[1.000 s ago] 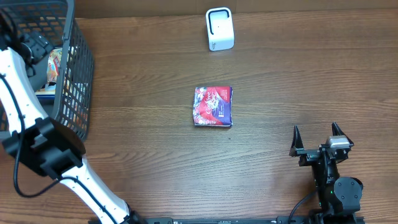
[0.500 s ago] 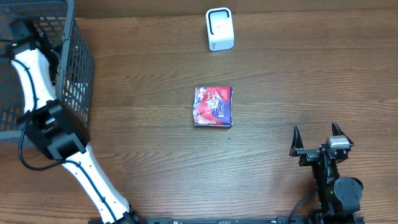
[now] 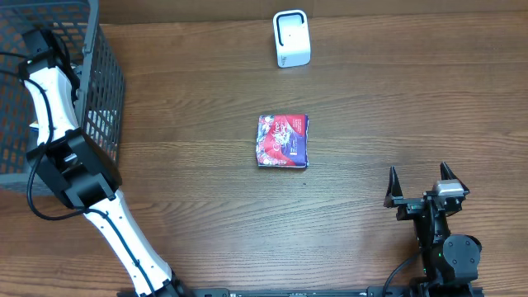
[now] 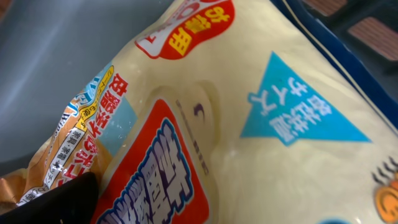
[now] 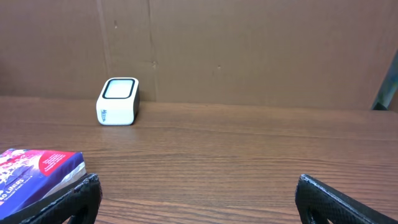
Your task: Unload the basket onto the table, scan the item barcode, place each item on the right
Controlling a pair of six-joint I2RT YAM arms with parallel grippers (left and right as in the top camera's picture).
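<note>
Left wrist view: left gripper (image 3: 37,45) jaws wide, nothing held, yellow snack pkt (image 4: 261,143) right beneath it in basket (image 3: 106,99) (early stage, I reckon). Pick, carry to scanner (image 3: 291,38), scan: all left.

Left end effector (image 3: 40,43) is down in the basket (image 3: 103,99), tips hidden overhead; basket cut off at left and top edges. Left wrist view: only one dark fingertip (image 4: 56,199) in the corner, yellow packet (image 4: 249,124) runs past every edge, print cropped. Right wrist view: box (image 5: 37,171) cropped at left, right end effector (image 5: 202,205) shows tips only.
</note>
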